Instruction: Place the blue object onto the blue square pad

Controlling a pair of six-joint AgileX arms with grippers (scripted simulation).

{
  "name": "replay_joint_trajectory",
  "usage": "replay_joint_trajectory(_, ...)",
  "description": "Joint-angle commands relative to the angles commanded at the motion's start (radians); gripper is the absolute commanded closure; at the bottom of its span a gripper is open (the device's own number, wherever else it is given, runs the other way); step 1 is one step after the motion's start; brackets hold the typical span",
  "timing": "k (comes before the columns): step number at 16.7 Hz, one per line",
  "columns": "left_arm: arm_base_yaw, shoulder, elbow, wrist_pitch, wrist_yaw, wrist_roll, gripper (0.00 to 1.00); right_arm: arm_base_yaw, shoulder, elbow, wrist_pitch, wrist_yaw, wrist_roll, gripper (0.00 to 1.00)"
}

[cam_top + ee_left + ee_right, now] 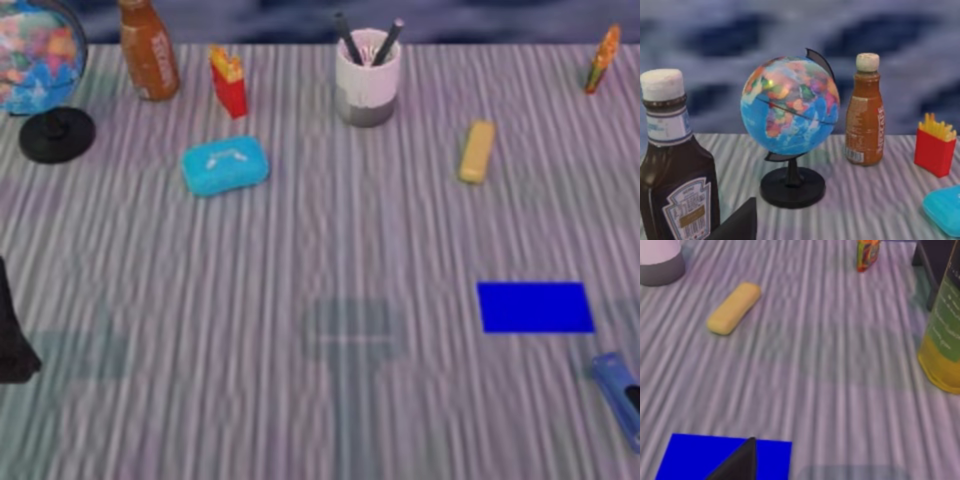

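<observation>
Though a dark wedge of my right gripper (738,464) shows in the right wrist view, I cannot tell whether it is apart or together. It holds nothing that I can see. In that view it overlaps the edge of the pad (700,455), which lies flat on the striped table (840,365). Beyond the pad lies a yellow bar (734,308), well apart from it. Farther off are a cup (657,265) and an orange packet (867,254), with a yellow-green bottle (942,340) to one side.

From above, the blue object (618,392) lies slanted at the table's right edge, near the pad's corner but not touching it.

My left arm (12,335) is parked at the table's left edge. Only a dark tip of its gripper (737,222) shows, so I cannot tell its state either. Around it stand a sauce bottle (675,170), a globe (790,107), a brown bottle (865,112), a fries box (935,147) and a cyan block (945,210).
</observation>
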Motion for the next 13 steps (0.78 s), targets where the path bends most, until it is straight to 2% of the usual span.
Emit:
replay_joint_trajectory(8,0.0,0.0,0.0,0.0,0.0,0.0,0.0,0.106,0.739,0.441,-0.508,0.005,-0.03,0.0)
replay_joint_trajectory(13,0.0,0.0,0.0,0.0,0.0,0.0,0.0,0.153,1.03,0.647,-0.721,0.001,-0.039,0.0)
